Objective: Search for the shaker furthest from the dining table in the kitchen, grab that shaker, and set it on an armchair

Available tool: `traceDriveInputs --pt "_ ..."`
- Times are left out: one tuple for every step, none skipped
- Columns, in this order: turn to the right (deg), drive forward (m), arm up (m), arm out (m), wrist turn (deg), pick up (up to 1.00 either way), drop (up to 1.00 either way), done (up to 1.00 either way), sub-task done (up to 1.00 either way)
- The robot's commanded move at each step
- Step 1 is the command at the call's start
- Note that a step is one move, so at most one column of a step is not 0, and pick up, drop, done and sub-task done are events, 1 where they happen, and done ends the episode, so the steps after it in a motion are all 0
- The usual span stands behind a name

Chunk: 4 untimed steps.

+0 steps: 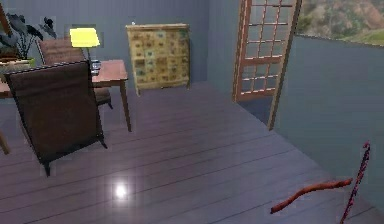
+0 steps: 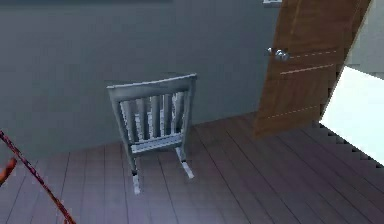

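In the forward view, a leafy dark plant [image 1: 20,40] stands in the far left corner, behind a wooden table [image 1: 114,72]. A dark brown high-backed chair [image 1: 55,108] is drawn up to the table's near side, its back toward the camera. A second, lighter chair back [image 1: 62,48] rises beyond the table. A lamp with a yellow shade [image 1: 85,38] stands on the tabletop. Right of the table, against the blue-grey back wall, is a pale yellow patterned cabinet [image 1: 158,55]. Farther right, a reddish-framed door with glass panes [image 1: 262,50] stands ajar. A green landscape panel [image 1: 340,20] fills the top right corner; whether it is a painting or a window cannot be told. Low at the right, a thin red curved strip [image 1: 310,192] and a dark red pole [image 1: 355,185] cross the purple-grey plank floor [image 1: 200,140].

In the arm side view, thin red lines [image 2: 30,180] cut across the bottom left corner. Near the middle, a grey rocking chair [image 2: 152,120] with a slatted back stands just before a dark grey wall [image 2: 60,60]. To the right is a brown wooden door [image 2: 305,60] with a round metal knob [image 2: 281,54].

Where the shaker lies, and how it sits relative to the gripper's jaws, cannot be told. Nor can it be told how the jaws stand.
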Motion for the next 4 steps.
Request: traceDriveInputs --pt "-45.0 0.0 0.0 0.0 0.0 0.0 0.0 0.0 0.0" --pt "-45.0 0.0 0.0 0.0 0.0 0.0 0.0 0.0 0.0" --pt "0.0 0.3 0.0 0.0 0.0 0.0 0.0 0.0 0.0" --pt "45.0 0.0 0.0 0.0 0.0 0.0 0.0 0.0 0.0"
